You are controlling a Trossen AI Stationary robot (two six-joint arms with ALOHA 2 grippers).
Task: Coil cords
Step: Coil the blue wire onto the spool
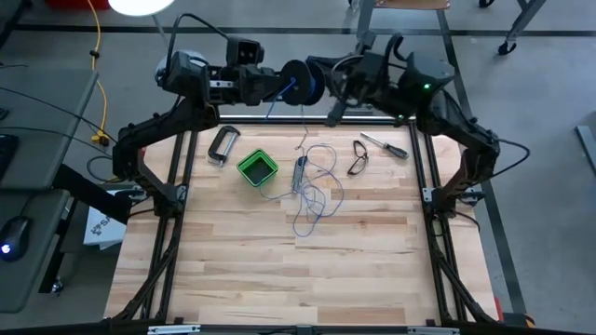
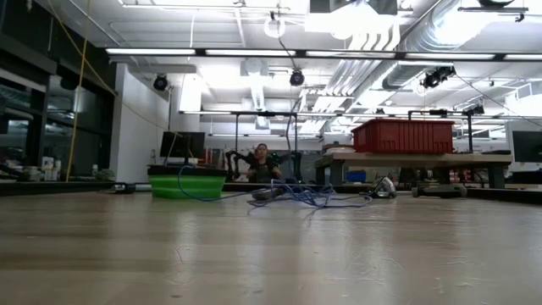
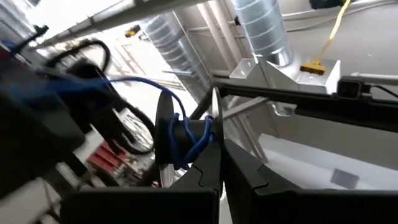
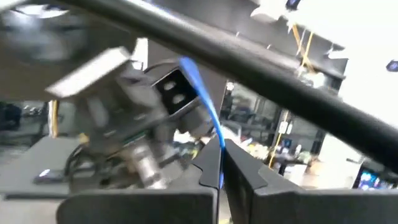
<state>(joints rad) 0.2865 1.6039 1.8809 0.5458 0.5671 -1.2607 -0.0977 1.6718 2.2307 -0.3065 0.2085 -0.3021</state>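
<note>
Spool (image 1: pixel 300 84) between both end effectors (blue wire (image 1: pixel 315 191) trailing tableward)

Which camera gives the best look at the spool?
The left wrist view: the spool sits close, pinched by the shut left tool, blue wire wrapped around it. The high view shows it small between both arms. The other views do not show it clearly.

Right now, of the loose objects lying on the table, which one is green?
The small square green box, open-topped, left of the tangled blue wire. The metal clamp, glasses and screwdriver are dark or silvery.
</note>
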